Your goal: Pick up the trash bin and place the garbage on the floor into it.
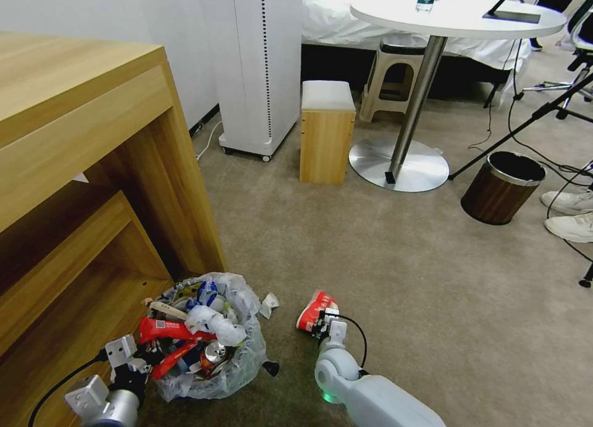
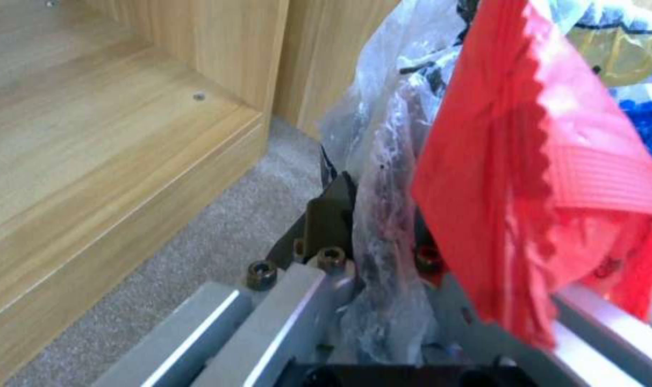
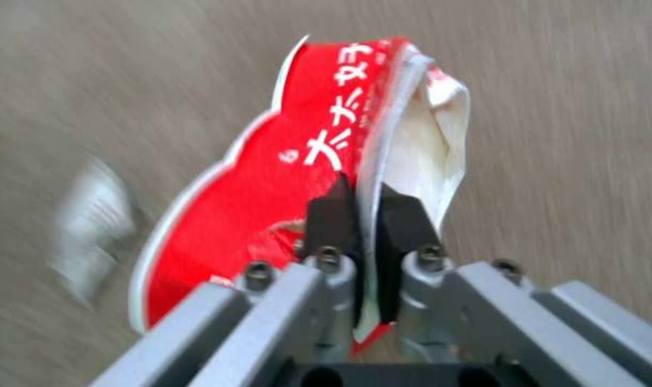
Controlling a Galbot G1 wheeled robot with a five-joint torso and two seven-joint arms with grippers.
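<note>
The trash bin (image 1: 238,359), lined with a crinkly white bag, stands beside the wooden desk and is heaped with red wrappers (image 1: 167,331), a can and paper. My left gripper (image 1: 147,356) is shut on its near rim. In the left wrist view, the bag-covered rim (image 2: 383,215) is pinched in that gripper (image 2: 379,234), with a red wrapper (image 2: 541,177) hanging over it. To the bin's right, my right gripper (image 1: 322,325) is shut on a crushed red-and-white paper cup (image 1: 315,308), a piece of garbage; its jaws (image 3: 366,212) clamp the cup's wall (image 3: 269,177) just over the floor (image 1: 401,279).
A small white paper scrap (image 1: 269,304) lies on the carpet between bin and cup. The wooden desk (image 1: 92,167) fills the left. Farther off stand a wooden stool box (image 1: 327,130), a round table's base (image 1: 398,164), a brown wood-grain bin (image 1: 501,187), cables and a person's shoes (image 1: 571,214).
</note>
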